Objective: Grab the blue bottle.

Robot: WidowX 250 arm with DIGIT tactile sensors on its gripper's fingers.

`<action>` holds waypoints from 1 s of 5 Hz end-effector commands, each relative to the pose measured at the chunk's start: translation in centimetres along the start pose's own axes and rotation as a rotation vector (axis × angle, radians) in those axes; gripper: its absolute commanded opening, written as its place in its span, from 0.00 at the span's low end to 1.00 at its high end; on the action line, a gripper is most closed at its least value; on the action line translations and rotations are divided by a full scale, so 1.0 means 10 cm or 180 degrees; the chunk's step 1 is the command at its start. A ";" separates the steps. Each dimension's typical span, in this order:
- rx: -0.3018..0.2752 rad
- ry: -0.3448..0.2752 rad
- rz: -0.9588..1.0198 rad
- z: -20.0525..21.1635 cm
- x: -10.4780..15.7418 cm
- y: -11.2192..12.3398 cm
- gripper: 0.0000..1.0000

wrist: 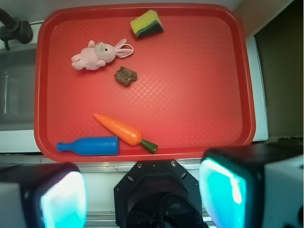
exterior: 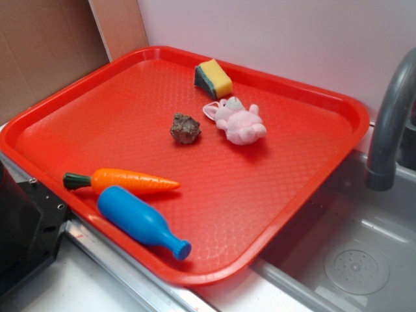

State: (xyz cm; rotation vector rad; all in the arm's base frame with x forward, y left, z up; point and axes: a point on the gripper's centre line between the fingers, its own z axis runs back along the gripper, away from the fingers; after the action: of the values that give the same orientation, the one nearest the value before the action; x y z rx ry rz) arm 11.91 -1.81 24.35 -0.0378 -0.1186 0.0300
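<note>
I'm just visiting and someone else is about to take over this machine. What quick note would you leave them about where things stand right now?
Tool: open, holding nothing, hanging back off the near edge of the red tray.
Blue bottle: lying on its side at the tray's near edge, right beside the toy carrot.
Also on the tray: pink bunny, sponge, small brown lump.
Done: nothing yet; bottle untouched.
Left: move over the bottle, lower, close on its body, lift.
</note>
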 end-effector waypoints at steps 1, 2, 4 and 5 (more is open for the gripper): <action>0.0000 0.0000 0.0000 0.00 0.00 0.00 1.00; -0.0238 0.0496 -0.0737 -0.50 -0.05 -0.01 1.00; -0.0052 0.0294 -0.2353 -1.21 -0.16 -0.39 1.00; -0.0052 0.0294 -0.2353 -1.21 -0.16 -0.39 1.00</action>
State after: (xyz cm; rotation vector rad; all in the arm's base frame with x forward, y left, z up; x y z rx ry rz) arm 11.52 -6.41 12.21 -0.0216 -0.0257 -0.7180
